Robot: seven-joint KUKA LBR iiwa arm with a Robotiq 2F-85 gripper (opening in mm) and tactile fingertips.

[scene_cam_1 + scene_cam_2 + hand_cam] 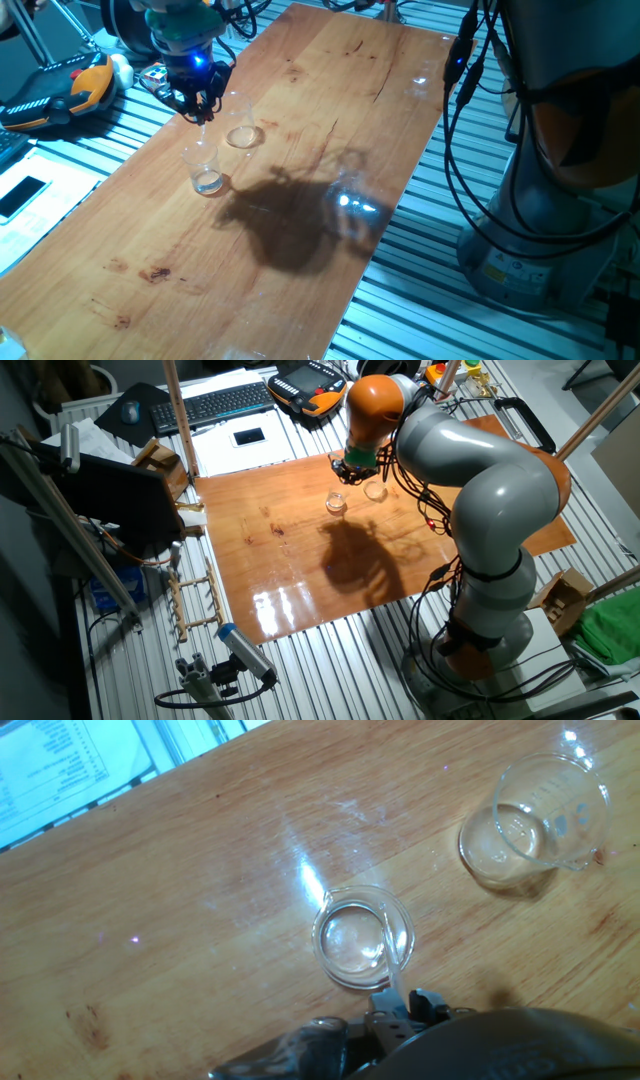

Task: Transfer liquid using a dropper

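**Wooden table, two glass vessels, dropper in gripper**

Table (pixel 330 110): wood, on a slatted metal bench. I see the gripper (pixel 200 108) clenched on the dropper (pixel 393 965), whose clear tube reaches down into the tall glass beaker (pixel 362 936). Liquid (pixel 350 942): shallow glint in that beaker. Glass tumbler (pixel 540 820): well apart, upright.
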